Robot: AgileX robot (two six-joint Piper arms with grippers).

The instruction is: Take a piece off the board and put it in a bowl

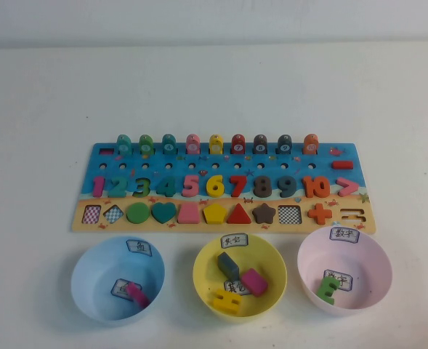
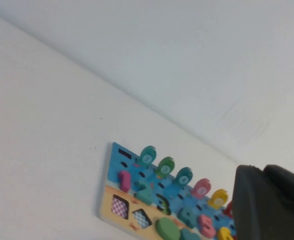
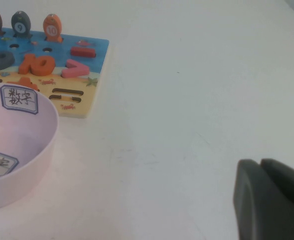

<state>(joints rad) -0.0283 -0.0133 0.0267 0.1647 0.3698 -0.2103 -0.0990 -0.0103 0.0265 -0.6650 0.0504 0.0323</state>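
Observation:
The board (image 1: 90, 156) lies across the middle of the table, with a row of small tokens standing along its far edge. The green piece (image 1: 146, 144) stands second from the left in that row, next to the teal token (image 1: 123, 144). It also shows in the left wrist view (image 2: 164, 166). The light blue bowl (image 1: 90, 276) sits in front of the board's left end and holds a pink piece (image 1: 136, 293). Neither arm shows in the high view. My left gripper (image 2: 261, 169) is shut and empty, well off the board's left end. My right gripper (image 3: 260, 162) is shut and empty over bare table, right of the board.
A yellow bowl (image 1: 206, 280) with several pieces sits in front of the board's middle. A pink bowl (image 1: 373, 269) with a green piece sits in front of its right end, also in the right wrist view (image 3: 42, 130). Bare white table lies all round.

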